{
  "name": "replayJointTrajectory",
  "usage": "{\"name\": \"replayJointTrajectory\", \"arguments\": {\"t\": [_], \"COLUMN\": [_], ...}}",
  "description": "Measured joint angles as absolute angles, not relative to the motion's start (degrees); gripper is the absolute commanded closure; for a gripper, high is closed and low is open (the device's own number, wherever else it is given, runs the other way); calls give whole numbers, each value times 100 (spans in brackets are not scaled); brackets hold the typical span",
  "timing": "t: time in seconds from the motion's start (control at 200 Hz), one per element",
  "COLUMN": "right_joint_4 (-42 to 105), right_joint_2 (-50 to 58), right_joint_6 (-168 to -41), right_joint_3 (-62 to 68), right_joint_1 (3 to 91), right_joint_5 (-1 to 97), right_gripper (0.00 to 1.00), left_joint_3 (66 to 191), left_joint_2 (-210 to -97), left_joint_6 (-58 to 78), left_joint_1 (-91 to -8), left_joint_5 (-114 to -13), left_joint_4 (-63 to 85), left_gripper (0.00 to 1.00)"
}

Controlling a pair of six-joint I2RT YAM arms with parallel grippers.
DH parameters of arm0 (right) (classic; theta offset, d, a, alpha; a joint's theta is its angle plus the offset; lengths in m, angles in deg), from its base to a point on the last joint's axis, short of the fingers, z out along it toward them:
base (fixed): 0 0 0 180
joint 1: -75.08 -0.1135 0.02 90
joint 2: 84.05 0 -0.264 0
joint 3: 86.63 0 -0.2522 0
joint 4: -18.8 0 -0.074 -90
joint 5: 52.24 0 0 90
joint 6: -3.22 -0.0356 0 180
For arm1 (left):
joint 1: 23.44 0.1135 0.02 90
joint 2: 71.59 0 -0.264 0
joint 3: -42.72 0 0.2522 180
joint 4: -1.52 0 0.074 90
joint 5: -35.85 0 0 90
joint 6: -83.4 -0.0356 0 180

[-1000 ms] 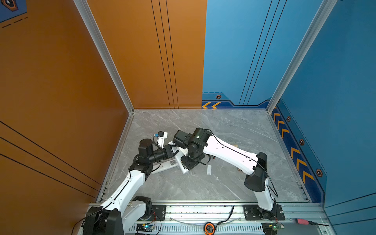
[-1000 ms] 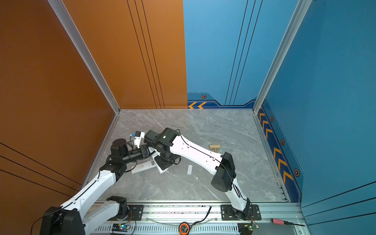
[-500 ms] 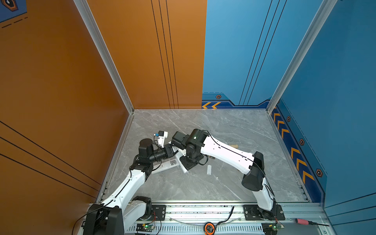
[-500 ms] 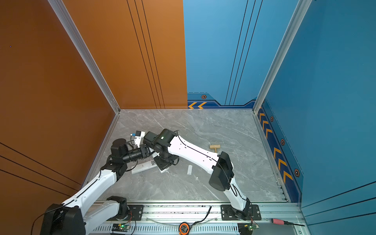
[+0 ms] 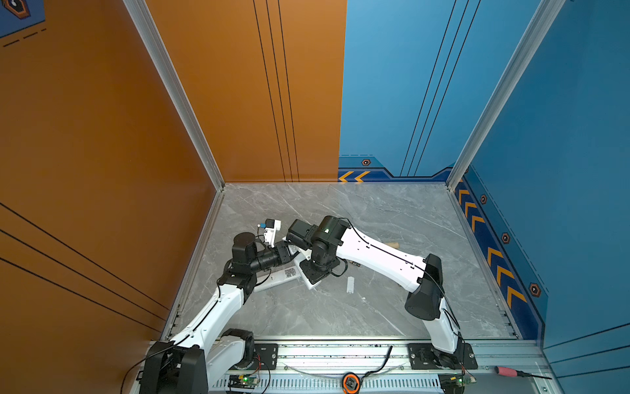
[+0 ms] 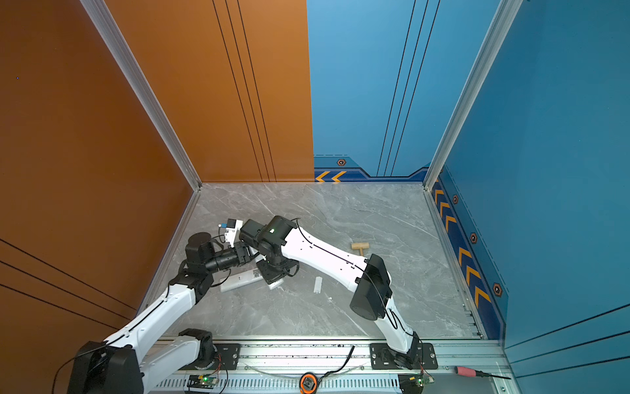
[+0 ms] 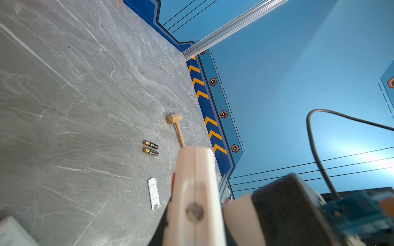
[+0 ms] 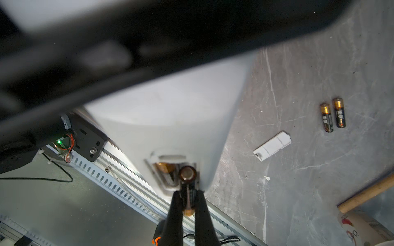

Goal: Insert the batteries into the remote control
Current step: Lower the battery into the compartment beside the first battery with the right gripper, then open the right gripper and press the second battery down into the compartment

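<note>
My left gripper is shut on a white remote control and holds it above the table; in both top views that gripper sits left of centre. In the right wrist view the remote control shows its open compartment with one battery lying inside. My right gripper is shut on a second battery, whose end sits at the compartment's empty slot. Two more batteries lie side by side on the grey table, also seen as batteries in the left wrist view.
The white battery cover lies on the table near the arms. A second white remote with a printed label lies under the left arm. A small wooden mallet rests further right. Walls close in the table on three sides.
The right arm has shifted slightly to the left with its battery, the elbow coming in. The left arm and the remote control have stayed put.
</note>
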State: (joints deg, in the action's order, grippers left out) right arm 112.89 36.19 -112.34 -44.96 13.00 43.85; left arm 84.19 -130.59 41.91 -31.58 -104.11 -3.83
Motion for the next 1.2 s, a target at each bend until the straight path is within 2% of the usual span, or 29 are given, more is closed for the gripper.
{"name": "replayJointTrajectory", "arguments": {"t": [0.25, 0.826, 1.202], "right_joint_4": [11289, 11294, 11291], "right_joint_2": [3619, 3661, 3663], "right_joint_6": [-11256, -11258, -11280], "right_joint_3": [-4494, -4549, -4559], "right_joint_1": [1306, 1298, 1298], "right_joint_5": [4302, 4243, 4243], "right_gripper": [82, 82, 76], "left_joint_3": [8399, 8381, 8379], "left_joint_2": [-13059, -13059, -13059], "left_joint_6": [4241, 4257, 4257], "left_joint_1": [-3158, -3173, -3202], "left_joint_5": [-10413, -10411, -10411], "left_joint_4": [-429, -464, -464], "left_gripper": [100, 100, 100]}}
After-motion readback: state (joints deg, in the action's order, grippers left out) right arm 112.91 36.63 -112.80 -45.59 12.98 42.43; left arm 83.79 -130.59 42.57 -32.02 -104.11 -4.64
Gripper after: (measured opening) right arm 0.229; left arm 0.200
